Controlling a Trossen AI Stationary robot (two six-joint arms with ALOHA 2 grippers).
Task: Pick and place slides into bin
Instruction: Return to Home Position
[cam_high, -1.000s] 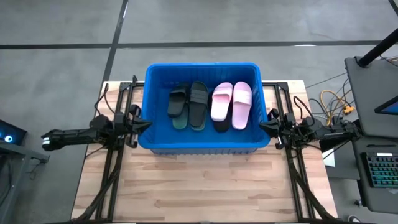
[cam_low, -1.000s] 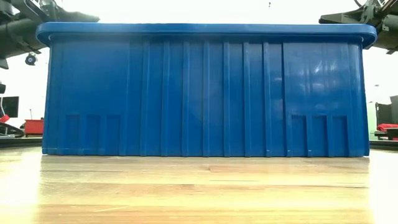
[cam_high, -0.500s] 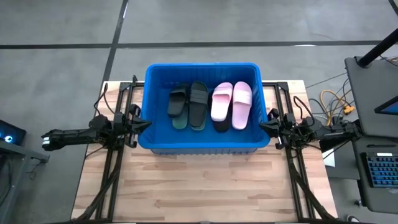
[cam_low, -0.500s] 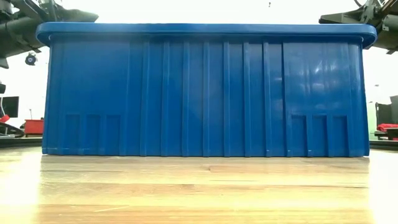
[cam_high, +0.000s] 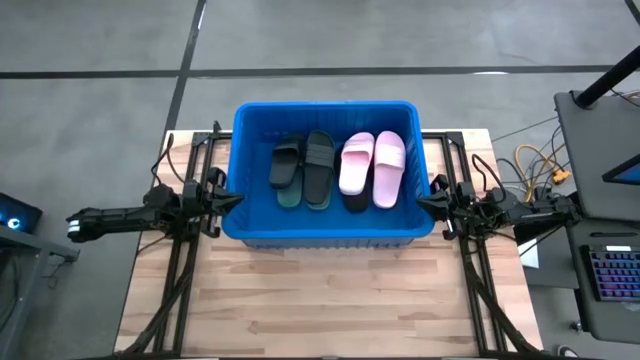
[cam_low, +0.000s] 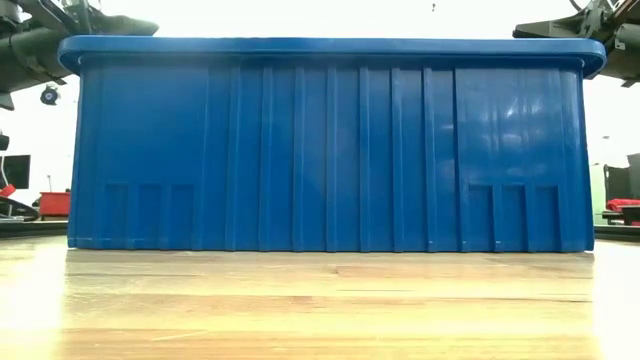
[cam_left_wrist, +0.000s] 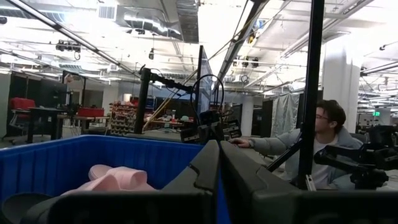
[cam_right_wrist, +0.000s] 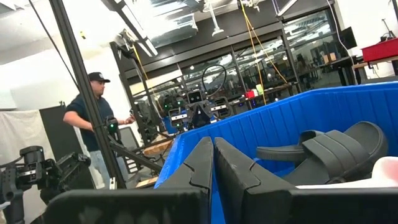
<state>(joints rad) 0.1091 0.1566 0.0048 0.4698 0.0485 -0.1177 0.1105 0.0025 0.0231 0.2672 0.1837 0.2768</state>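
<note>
**Beside the bin (cam_high: 325, 105): jaws closed, empty**

By its left wall I am holding my left gripper (cam_high: 225, 198) with jaws pressed together. The slides (cam_high: 388, 168) are lying inside. By the right wall, my right gripper (cam_high: 430, 205) is hanging likewise closed.

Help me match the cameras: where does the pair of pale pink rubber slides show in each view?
High view: pale pink rubber slides side by side in the bright blue plastic bin, right of centre.
Low view: not in it; bin wall hides them.
Left wrist view: pink mound, low left, inside the blue wall.
Right wrist view: only a pale sliver, bottom right corner.
Shared landmark: the blue bin.
</note>
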